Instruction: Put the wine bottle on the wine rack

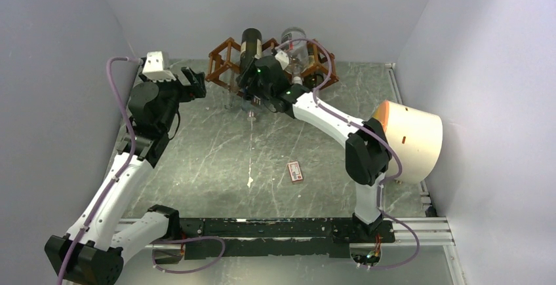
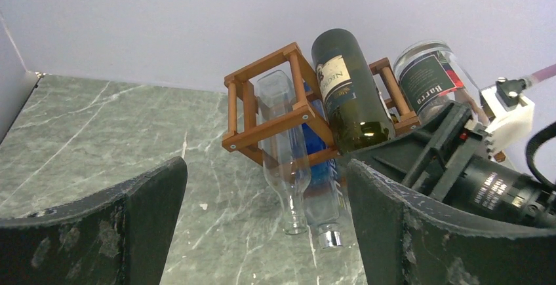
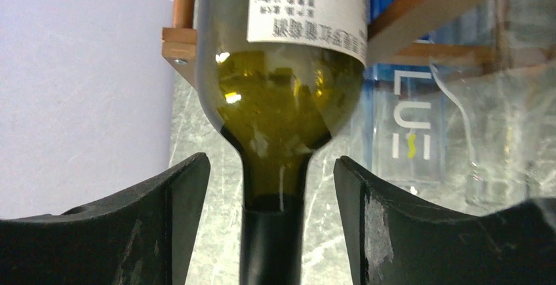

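Wine bottle [image 1: 251, 42] is seen lying on top of the rack [image 1: 219, 62], in the notch between two upper cells, upper centre of the top view. Its base is toward the back wall. The neck is hidden there by the right gripper [image 1: 254, 75].

Right wrist view: the neck runs off the bottom edge, so the cap end is not shown. Jaws are spread, one each side of the neck, with a gap visible on both sides. No contact can be made out.

Left gripper [image 1: 193, 82] is held left of the rack, apart from it. Its jaws are spread, with nothing between them.

Only the left wrist view shows the lower cells properly. A clear bottle [image 2: 285, 160] and a blue bottle [image 2: 321, 173] are held there, necks sloping down to the table [image 2: 98, 134]. A large clear bottle [image 2: 429, 78] lies in the rack's right-hand upper notch, partly covered by the right arm.

Writing: the wine bottle's front label starts "NE"; the rest is foreshortened. The back label in the right wrist view is fine print, unreadable. "LU" is read in white on the blue bottle, "barra" on the large clear bottle's dark label.

A small red-and-white card [image 1: 296, 171] lies mid-table in the top view; its print is too small to read.
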